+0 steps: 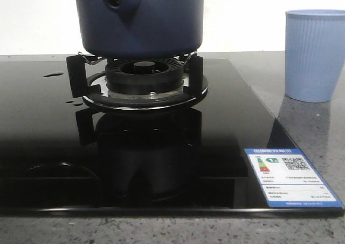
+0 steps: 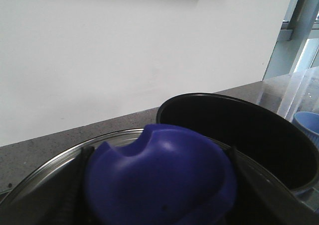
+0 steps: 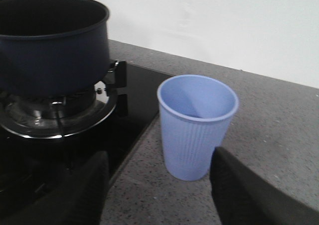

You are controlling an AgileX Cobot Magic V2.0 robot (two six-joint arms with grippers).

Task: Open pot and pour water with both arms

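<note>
While the right gripper (image 3: pixel 158 185) hangs with its fingers spread wide before the pale blue cup (image 3: pixel 196 128), the left gripper (image 2: pixel 159 195) is clamped on the lid's blue knob (image 2: pixel 159 180), the lid (image 2: pixel 45 170) lifted beside the open pot (image 1: pixel 139 20). Farther back, the pot sits on the burner (image 1: pixel 144 82). A careless reach could topple the light cup just beside the hob.

Left gripper (image 2: pixel 159 185): fingers (image 2: pixel 75 185) seen spread either side of a blue knob, which is held between them; contact can't be confirmed. Right gripper (image 3: pixel 159 195): jaws held wide open, dark fingers (image 3: pixel 82 190) well apart, nothing gripped. Neither arm is seen in the front view.
</note>
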